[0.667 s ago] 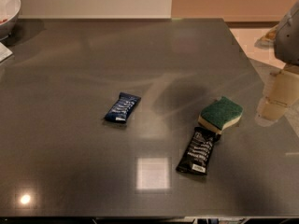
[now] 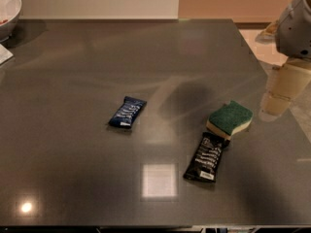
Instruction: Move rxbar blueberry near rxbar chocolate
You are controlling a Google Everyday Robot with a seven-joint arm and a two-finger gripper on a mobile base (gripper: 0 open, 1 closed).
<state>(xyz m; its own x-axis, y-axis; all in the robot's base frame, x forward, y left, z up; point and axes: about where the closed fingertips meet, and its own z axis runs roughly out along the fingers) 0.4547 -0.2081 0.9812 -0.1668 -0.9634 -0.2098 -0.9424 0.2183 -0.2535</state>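
Lying flat near the middle of the dark counter (image 2: 73, 72), the rxbar blueberry (image 2: 127, 112) is angled, its white patch at the nearer end. Nothing touches it, and bare surface surrounds it, so a grasp from above looks unobstructed.

To its right and nearer the camera lies the rxbar chocolate (image 2: 208, 157), also flat and tilted, well apart from the blue bar, so the task looks barely begun. A green and yellow sponge (image 2: 230, 118) sits at the black wrapper's far end, touching it or nearly so. That crowds that end, and the open side facing the blue bar seems the better spot for setting it down.

At the right edge, the tool (image 2: 278, 98) hangs over the counter's border, well away from both bars and holding nothing visible; it is fully open. A white bowl (image 2: 7, 8) stands at the far left corner.
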